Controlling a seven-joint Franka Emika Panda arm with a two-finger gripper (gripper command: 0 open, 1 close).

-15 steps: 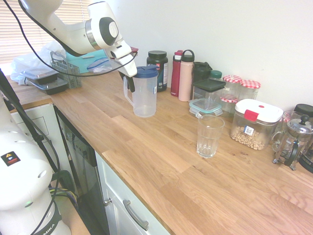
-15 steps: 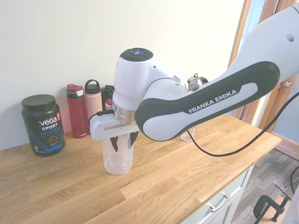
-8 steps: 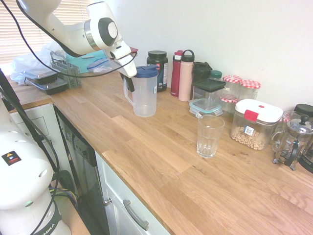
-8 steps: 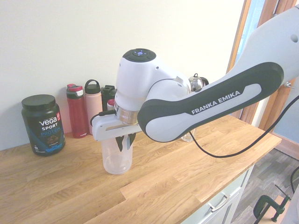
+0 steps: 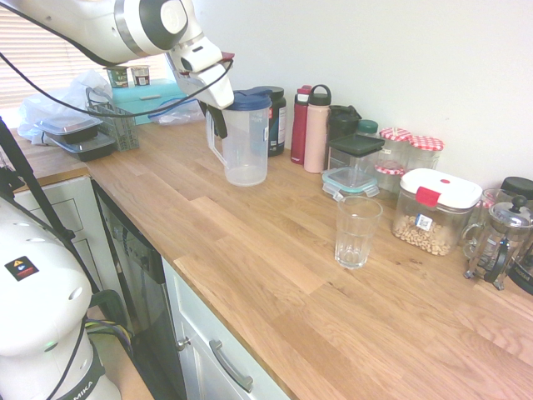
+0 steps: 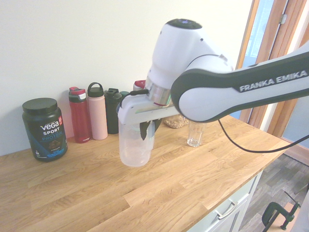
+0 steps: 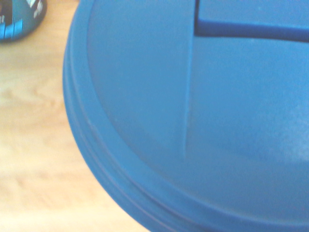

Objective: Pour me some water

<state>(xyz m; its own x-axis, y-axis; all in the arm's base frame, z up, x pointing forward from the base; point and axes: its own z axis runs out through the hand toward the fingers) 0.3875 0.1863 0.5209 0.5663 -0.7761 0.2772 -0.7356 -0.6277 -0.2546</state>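
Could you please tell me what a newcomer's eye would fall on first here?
Probably the white arm reaching over the counter, its end effector at the handle of a clear pitcher with a blue lid. Next, the empty glass standing before the container of nuts.

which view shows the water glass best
The first exterior view: the glass stands whole and unobstructed there, rim to base. The second exterior view shows it smaller, its top hidden behind the arm. The wrist view doesn't show it.

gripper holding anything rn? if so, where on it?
Yes: the clear pitcher with the blue lid, gripped by its side handle; the gripper is shut on it.
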